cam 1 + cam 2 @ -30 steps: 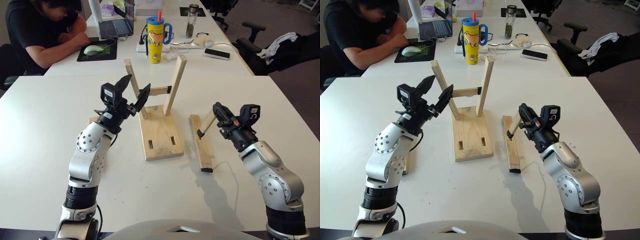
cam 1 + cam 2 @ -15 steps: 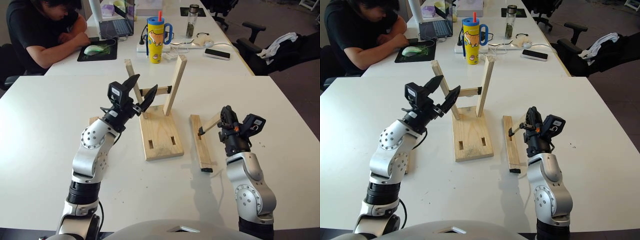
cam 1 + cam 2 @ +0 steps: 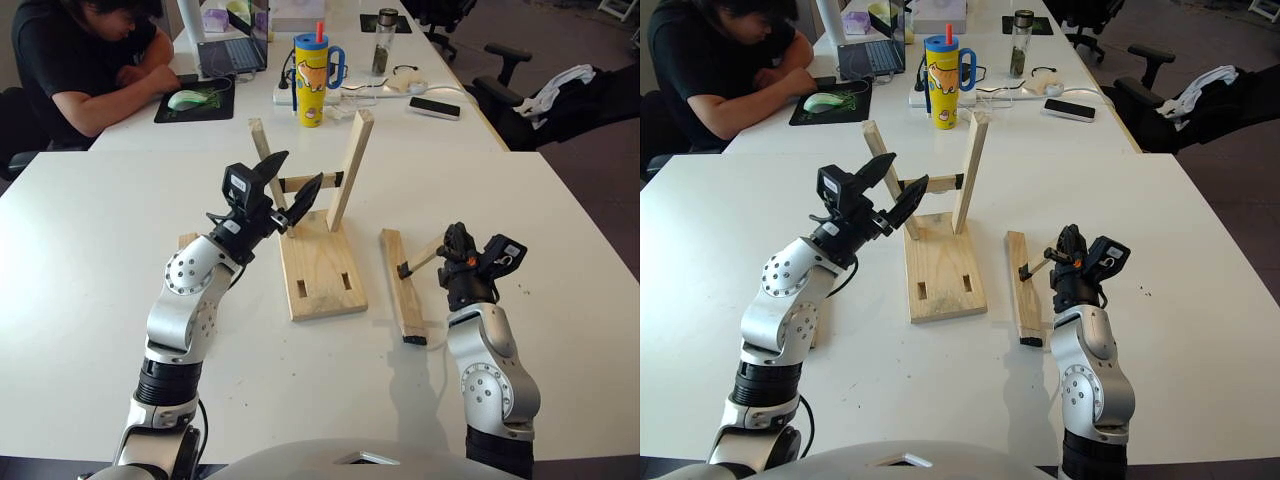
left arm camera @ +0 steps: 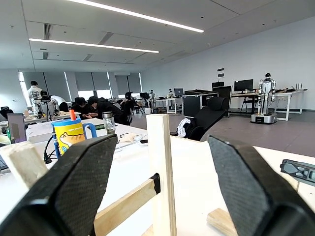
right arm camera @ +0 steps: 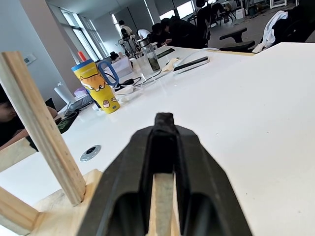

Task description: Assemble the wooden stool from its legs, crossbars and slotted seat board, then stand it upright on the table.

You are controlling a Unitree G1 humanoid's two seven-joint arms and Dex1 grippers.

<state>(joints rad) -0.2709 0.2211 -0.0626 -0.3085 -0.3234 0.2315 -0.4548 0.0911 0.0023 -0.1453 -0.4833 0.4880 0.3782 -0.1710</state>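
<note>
The slotted seat board (image 3: 322,272) lies flat on the white table. Two legs stand up from its far end, the left leg (image 3: 263,142) and the right leg (image 3: 352,160), joined by a crossbar (image 3: 318,181). My left gripper (image 3: 303,167) is open and held in the air facing that crossbar (image 4: 123,209), beside the left leg. A third leg (image 3: 404,288) lies flat to the right of the board. My right gripper (image 3: 452,243) is shut on a short crossbar (image 3: 422,260), whose dark end rests on this lying leg. The bar (image 5: 162,196) shows between the shut fingers.
Another wooden piece (image 3: 186,240) lies on the table under my left forearm. On the table behind stand a yellow cup (image 3: 311,80), a bottle (image 3: 384,42), a phone (image 3: 434,107) and a laptop with a person seated at it. Bare tabletop lies at the front.
My left gripper has moved right, up to the crossbar between the standing legs. My right forearm has swung upright, and its gripper with the short crossbar has shifted slightly lower and right.
</note>
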